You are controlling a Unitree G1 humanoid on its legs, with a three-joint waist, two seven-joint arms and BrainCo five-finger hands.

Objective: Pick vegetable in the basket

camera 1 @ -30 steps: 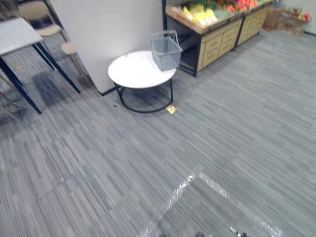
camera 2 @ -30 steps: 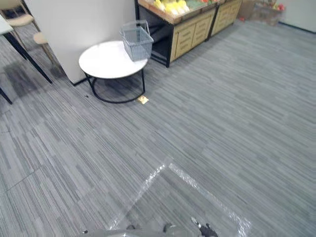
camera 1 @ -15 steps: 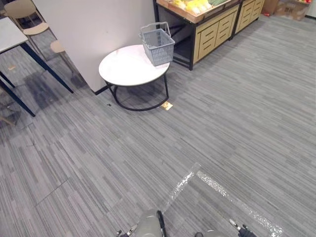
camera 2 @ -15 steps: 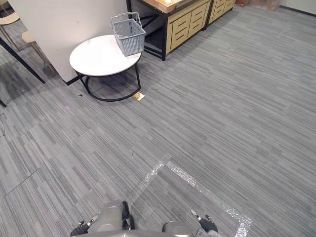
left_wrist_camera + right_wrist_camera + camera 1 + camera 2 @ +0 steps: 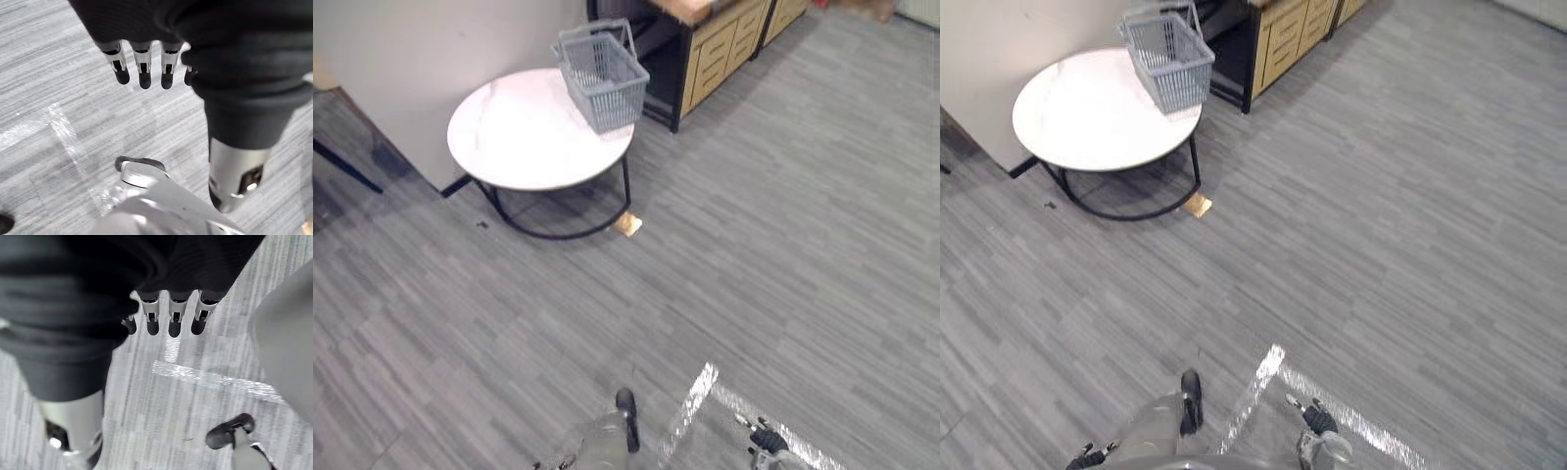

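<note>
Ahead: grey slatted plastic basket (image 5: 602,73) on the round white black-framed table (image 5: 509,142), at the rim nearest the tan wooden drawer cabinet (image 5: 715,59). Grey striped carpet (image 5: 783,225) lies open between us. Wrist views: my left hand (image 5: 142,61) and right hand (image 5: 173,313), fingers straight, holding nothing, above shiny floor tape (image 5: 215,380).

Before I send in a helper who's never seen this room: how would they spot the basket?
Find the round white table on black legs, standing beside the pale wall. The basket sits at its edge nearest the wooden drawer cabinet. It is grey latticed plastic and the only thing on the tabletop.
</note>
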